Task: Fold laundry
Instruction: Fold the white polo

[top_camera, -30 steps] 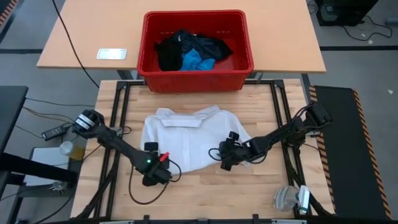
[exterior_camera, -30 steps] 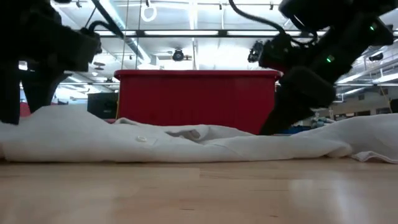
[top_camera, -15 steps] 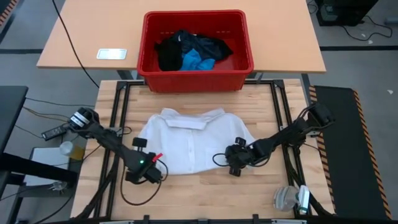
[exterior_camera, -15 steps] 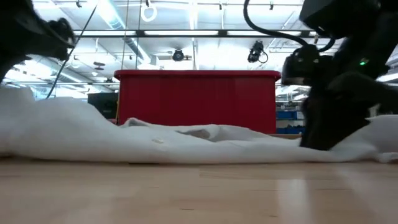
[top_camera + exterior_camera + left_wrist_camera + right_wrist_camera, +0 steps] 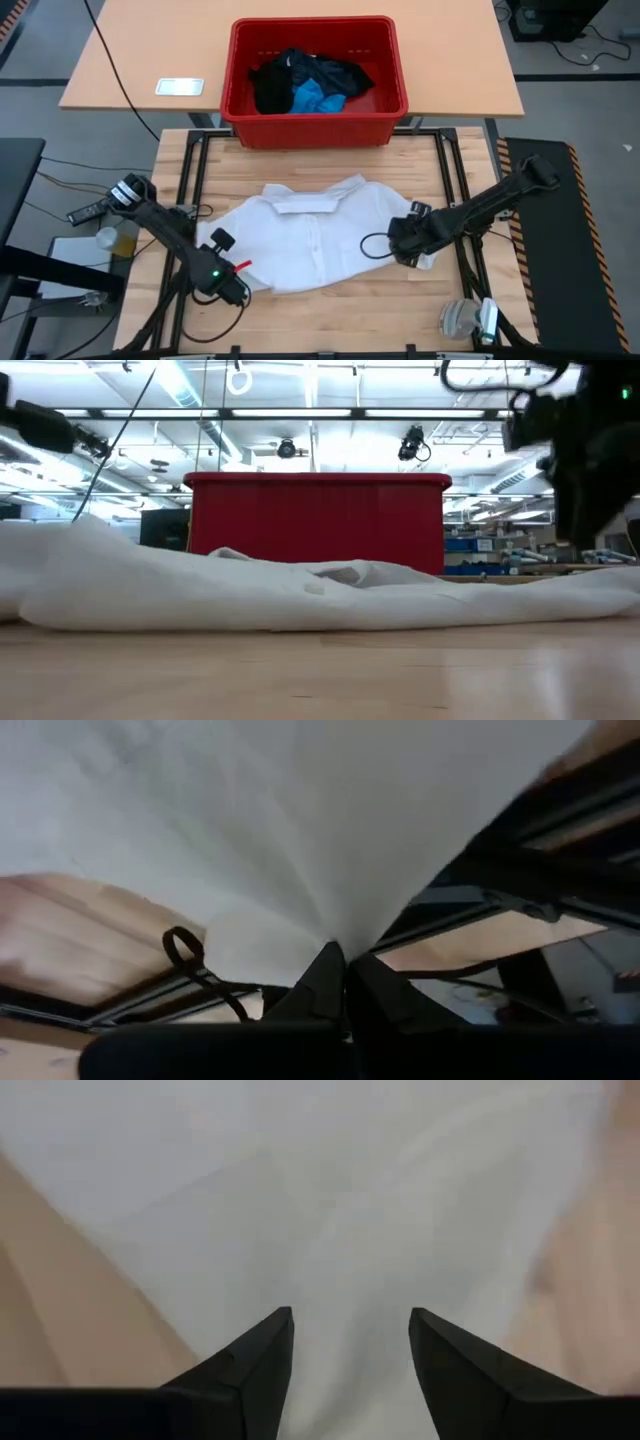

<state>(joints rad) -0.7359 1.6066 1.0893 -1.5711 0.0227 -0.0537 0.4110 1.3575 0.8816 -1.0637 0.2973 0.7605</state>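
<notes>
The white shirt (image 5: pixel 315 240) lies spread on the wooden table, collar (image 5: pixel 305 203) toward the far edge. My left gripper (image 5: pixel 230 287) is shut on the shirt's near left part, which rises off the table (image 5: pixel 85 535). My right gripper (image 5: pixel 350 1335) stands open above the shirt's right part (image 5: pixel 425 255), and white cloth shows between and beyond its fingers. Whether it touches the cloth, I cannot tell. Black garments (image 5: pixel 300 75) and a bright blue piece (image 5: pixel 318 98) lie heaped in the red crate (image 5: pixel 250 125). My left gripper pinches the shirt's near left edge (image 5: pixel 335 935) between its two fingertips, slanting down from the table's left side. The cloth bunches at the fingertips and fans out taut from them. That part is lifted, while the rest of the shirt lies on the table.
The red crate stands on a second table beyond the far edge, with a flat white thing (image 5: pixel 180 87) to its left. Black frame rails (image 5: pixel 190 170) run along the table's left and right sides. Bare wood (image 5: pixel 330 320) shows along the near edge.
My left gripper has gone toward the table's left edge and a little up, drawing the shirt's left part out and off the table. My right gripper has risen and gone toward the right edge. The shirt now lies spread wider from left to right.
</notes>
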